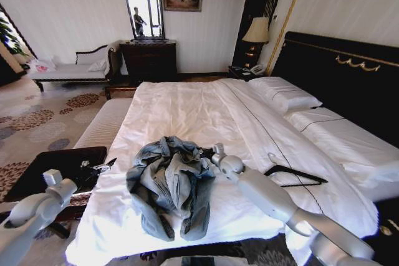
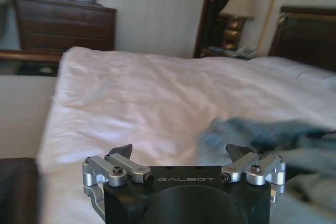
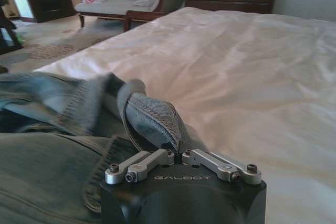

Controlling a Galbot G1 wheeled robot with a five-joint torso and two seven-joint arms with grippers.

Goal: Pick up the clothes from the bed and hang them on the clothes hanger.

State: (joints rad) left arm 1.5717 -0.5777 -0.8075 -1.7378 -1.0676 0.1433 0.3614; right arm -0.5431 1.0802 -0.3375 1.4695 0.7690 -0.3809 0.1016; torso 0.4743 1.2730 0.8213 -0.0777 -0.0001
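now the right gripper (image 3: 180,153) pinches the crumpled clothes (image 1: 171,182).

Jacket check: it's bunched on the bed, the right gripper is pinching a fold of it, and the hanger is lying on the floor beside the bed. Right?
Not quite. The hanger lies on the bed itself, on the white sheet beyond the right arm, as the head view shows. The rest holds: the jacket is bunched on the bed, and the right gripper is shut on a fold of it, seen in the right wrist view.

Head camera looks across the bed (image 1: 187,107) from its side — both wrist cameras skim low, sharing the crumpled jacket (image 1: 171,182)
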